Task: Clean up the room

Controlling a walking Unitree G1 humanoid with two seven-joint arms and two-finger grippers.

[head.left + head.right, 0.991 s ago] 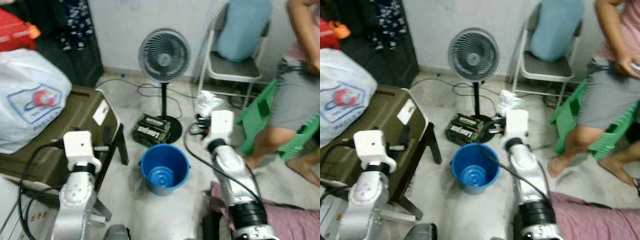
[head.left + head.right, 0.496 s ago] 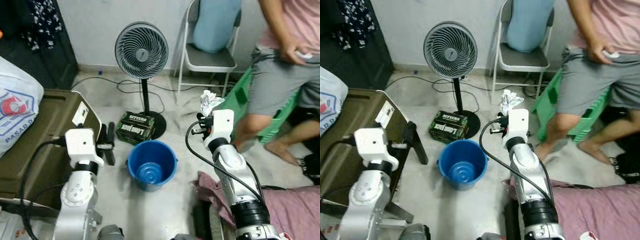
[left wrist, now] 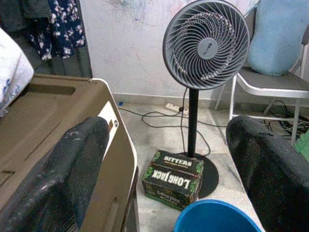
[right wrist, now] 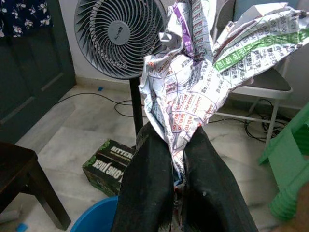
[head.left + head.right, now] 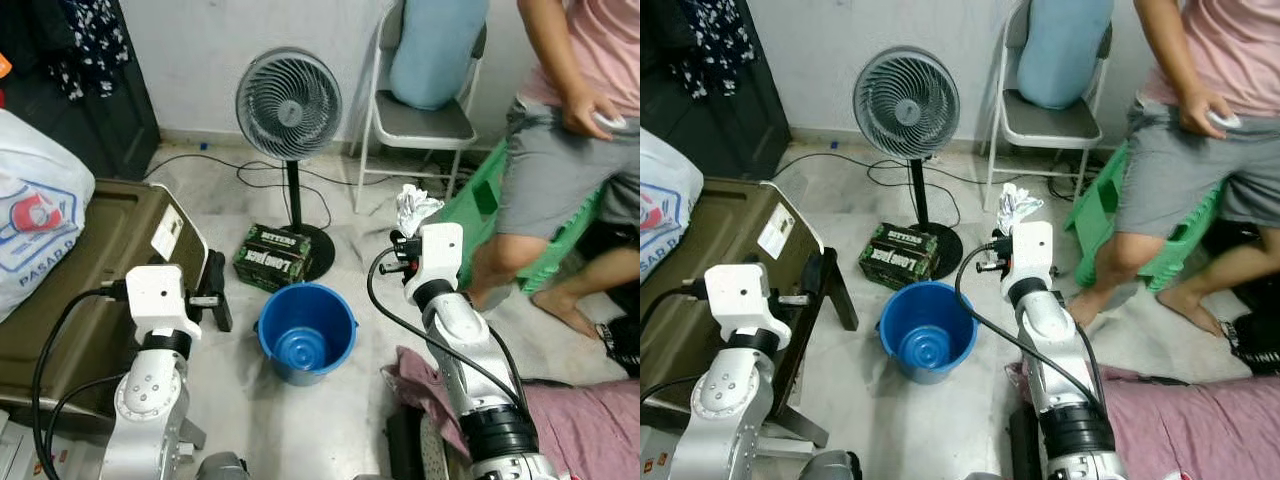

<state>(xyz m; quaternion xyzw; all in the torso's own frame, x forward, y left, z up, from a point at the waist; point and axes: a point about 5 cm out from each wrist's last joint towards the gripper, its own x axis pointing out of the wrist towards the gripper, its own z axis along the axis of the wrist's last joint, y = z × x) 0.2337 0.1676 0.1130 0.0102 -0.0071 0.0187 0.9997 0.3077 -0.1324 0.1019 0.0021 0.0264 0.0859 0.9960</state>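
The right gripper (image 4: 177, 145) pinched a crumpled printed paper (image 4: 193, 82) just right of the round blue plastic bucket (image 5: 305, 333); the left gripper (image 3: 164, 169) gaped empty, left of it.

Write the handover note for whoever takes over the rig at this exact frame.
Right gripper: shut on the crumpled paper, held up to the right of the blue bucket.
Left gripper: open, holding nothing, beside the brown case.
Done: paper picked up.
Left: judging by the setup, probably drop it in the bucket. The green box sits at the fan base. A person stands close on the right.
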